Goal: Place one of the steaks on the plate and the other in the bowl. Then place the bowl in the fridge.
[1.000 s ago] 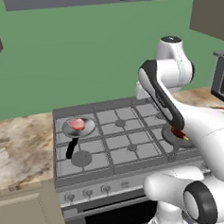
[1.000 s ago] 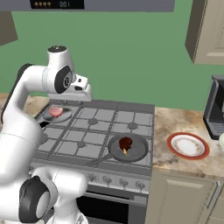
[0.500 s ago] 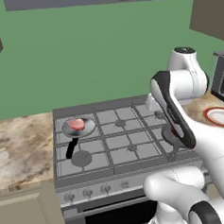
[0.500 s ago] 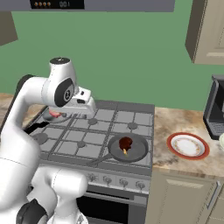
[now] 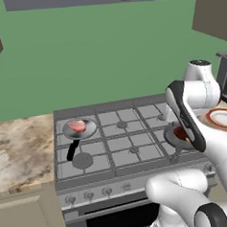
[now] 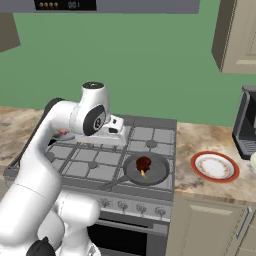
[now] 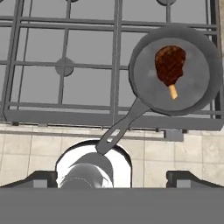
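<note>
The stove is grey, with dark grates across its top. A grey pan sits on the grate at its front right corner, grey handle pointing toward the front edge, with a dark brown steak in it. A second pan sits at the back left corner, holding the pale pink steak. On the marbled counter right of the stove lies the red-rimmed plate.
</note>
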